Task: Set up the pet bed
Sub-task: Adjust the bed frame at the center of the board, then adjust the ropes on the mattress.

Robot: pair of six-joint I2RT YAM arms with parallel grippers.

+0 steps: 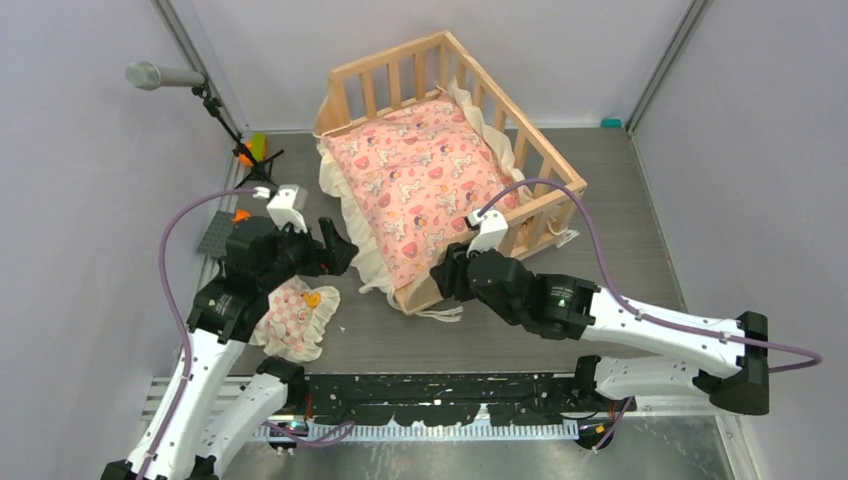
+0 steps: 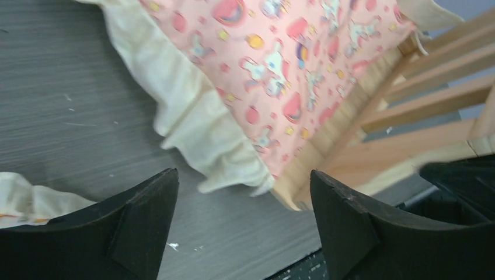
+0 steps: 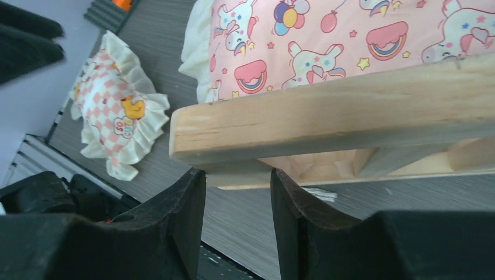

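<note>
The pet bed point(image 3: 327, 119) sits skewed at the middle of the surface's point(image 1: 620, 200) far edge. The pink cushion point(image 1: 420, 185) is already inside, but crooked: its cream frill spills over the bed's left side onto the surface. So roughly halfway, I'd say.

At the bed's near corner, the right gripper point(image 3: 238, 178) has its jaws half apart against the wooden end. Whether it's actually clamping, I cannot tell.

The left gripper point(image 2: 244, 186) hovers off the frill, spread wide and holding nothing.

The small pillow point(image 1: 295, 315) lies out near the near-left corner. Squaring the cushion and bringing that pillow in look like what's left.
</note>
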